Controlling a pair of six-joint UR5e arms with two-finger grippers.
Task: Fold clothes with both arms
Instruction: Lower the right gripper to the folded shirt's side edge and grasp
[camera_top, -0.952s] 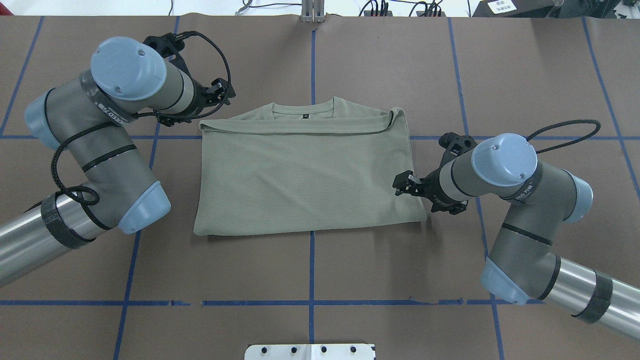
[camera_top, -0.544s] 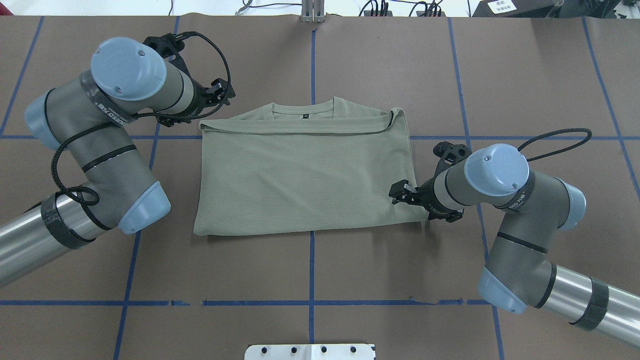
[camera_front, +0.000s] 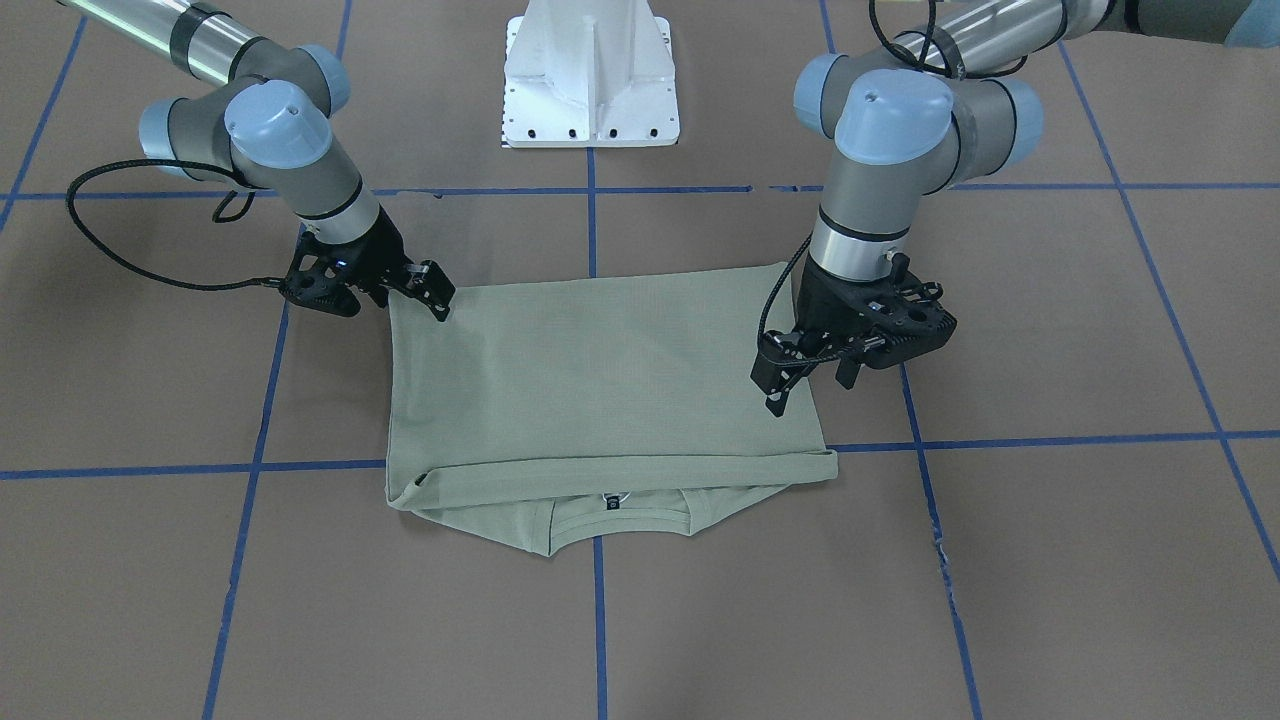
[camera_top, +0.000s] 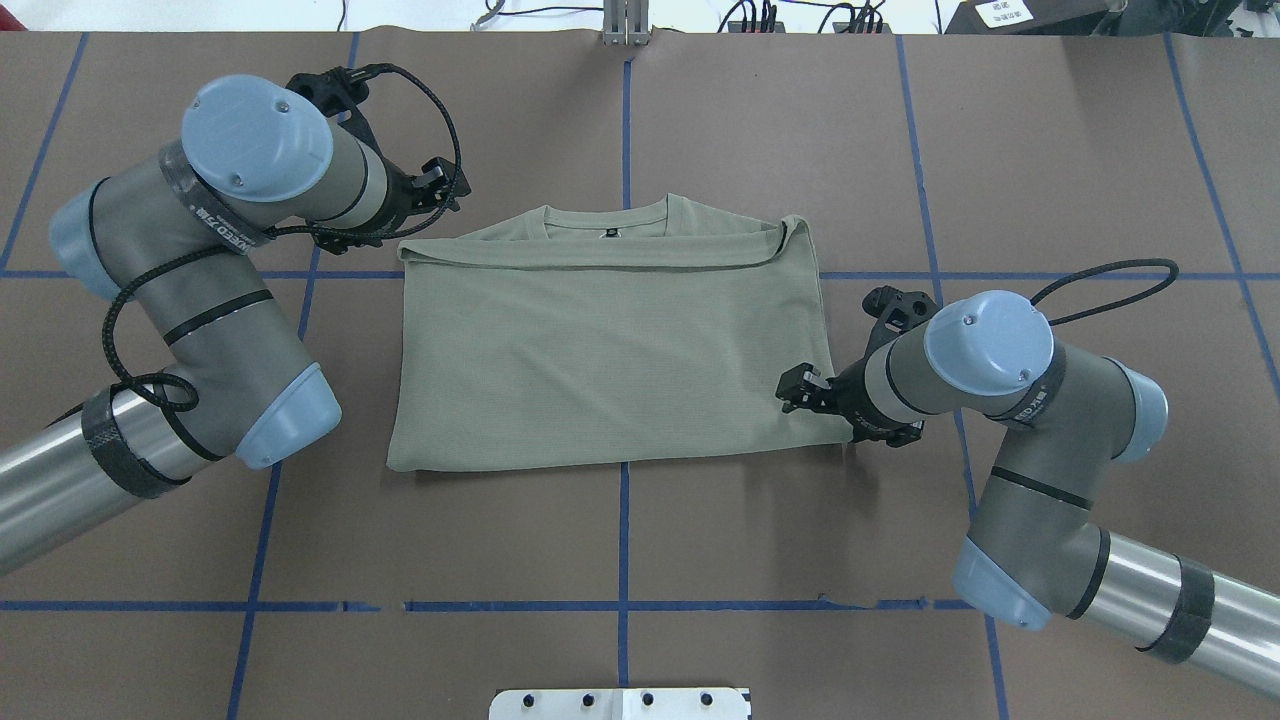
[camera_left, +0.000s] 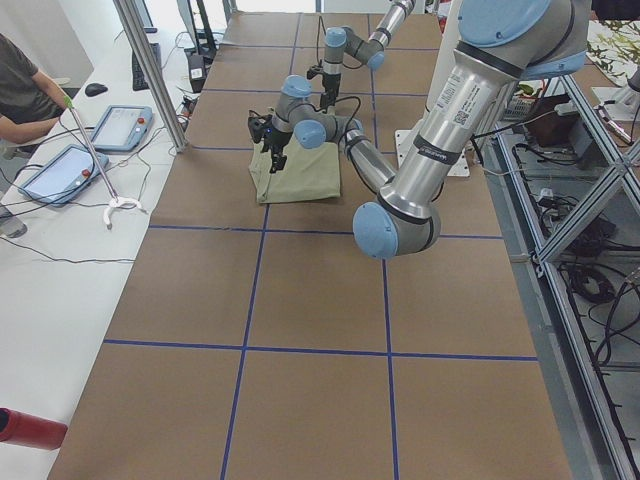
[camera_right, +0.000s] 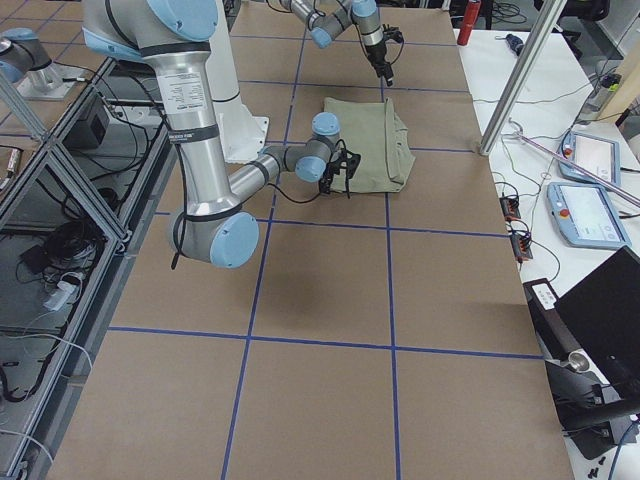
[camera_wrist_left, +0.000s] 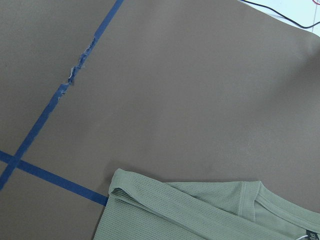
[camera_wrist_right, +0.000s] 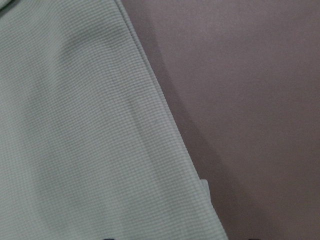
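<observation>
Shirt (camera_top: 610, 360) lies flat at the middle of the table (camera_top: 640, 560), folded to a rough rectangle with a doubled band across the far end. The collar (camera_top: 607, 215) pokes out beyond that band, and nothing is lifted. Change over the last second is all on my right side: my right gripper (camera_top: 800, 388) has slid along the shirt's right edge toward the near right corner and dropped closer to the cloth. It now sits over the edge just short of that corner. Its jaws are apart with nothing between them, and the right wrist view shows only ribbed knit, the edge seam and bare table, very close. My left gripper (camera_top: 445, 185) has not moved. It hangs just beyond the far left corner, clear of the cloth, jaws spread and empty; its wrist view shows that corner and part of the collar at the bottom of frame. The shirt itself has not shifted. My read: the right side is lining up a pinch on the right edge or corner while the left waits, so the next fold has not started. The edge is doubled there, so the pinch would need both layers or the top one will peel off. Writing: the black neck label (camera_top: 609, 234) carries a small white mark, unreadable. White lettering (camera_top: 222, 232) on the dark wrap of each forearm is too small to read for sure. A white sign (camera_top: 1005, 12) past the far right of the table is also illegible. Blue tape lines (camera_top: 623, 540) grid the table.
</observation>
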